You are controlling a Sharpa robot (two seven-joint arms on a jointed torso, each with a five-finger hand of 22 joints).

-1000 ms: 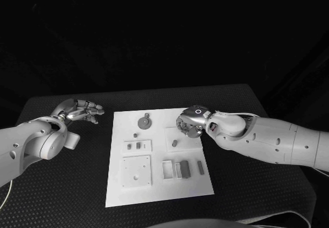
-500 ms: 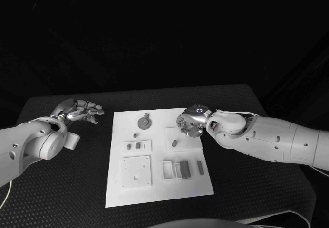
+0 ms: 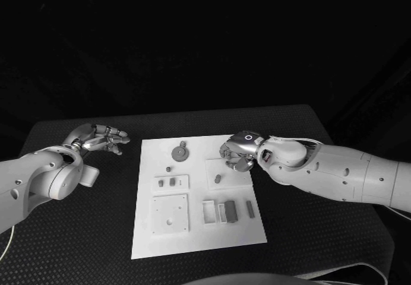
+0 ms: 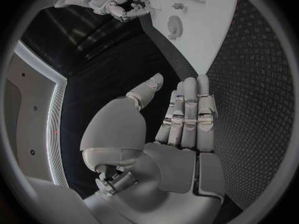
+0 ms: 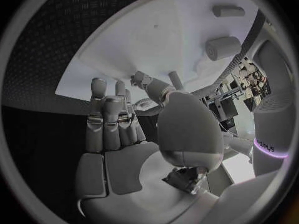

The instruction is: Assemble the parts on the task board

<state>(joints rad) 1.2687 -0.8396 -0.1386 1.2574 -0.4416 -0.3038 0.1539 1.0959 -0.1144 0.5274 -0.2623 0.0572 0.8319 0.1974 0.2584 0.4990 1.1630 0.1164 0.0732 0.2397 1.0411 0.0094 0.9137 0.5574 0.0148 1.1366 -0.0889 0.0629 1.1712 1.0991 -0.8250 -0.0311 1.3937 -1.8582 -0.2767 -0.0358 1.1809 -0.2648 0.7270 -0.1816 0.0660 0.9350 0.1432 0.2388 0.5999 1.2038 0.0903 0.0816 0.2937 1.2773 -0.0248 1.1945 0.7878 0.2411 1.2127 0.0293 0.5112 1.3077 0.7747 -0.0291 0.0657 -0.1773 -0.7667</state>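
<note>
The white task board (image 3: pixel 195 234) lies mid-table. It carries a round grey disc (image 3: pixel 180 152), a small oval part (image 3: pixel 218 177), two little blocks (image 3: pixel 173 181) and upright rectangular parts (image 3: pixel 230 211). My right hand (image 3: pixel 237 155) hovers over the board's far right corner, fingers pointing down, just beyond the oval part. The right wrist view has its fingers (image 5: pixel 112 119) partly curled, the thumb apart and nothing between them; a short cylinder (image 5: pixel 223 47) and a thin peg (image 5: pixel 176 77) lie on the board beyond. My left hand (image 3: pixel 101 139) rests off the board to its far left, fingers (image 4: pixel 190 109) stretched out and empty.
A square white plate (image 3: pixel 170 214) with a hole sits in the board's near left area. Black textured table (image 3: pixel 85 237) surrounds the board on all sides. The left wrist view looks along the table to the board (image 4: pixel 209 30), its disc (image 4: pixel 175 27) and my right hand (image 4: pixel 121 6).
My right hand has lowered slightly. The left hand and the parts have stayed put.
</note>
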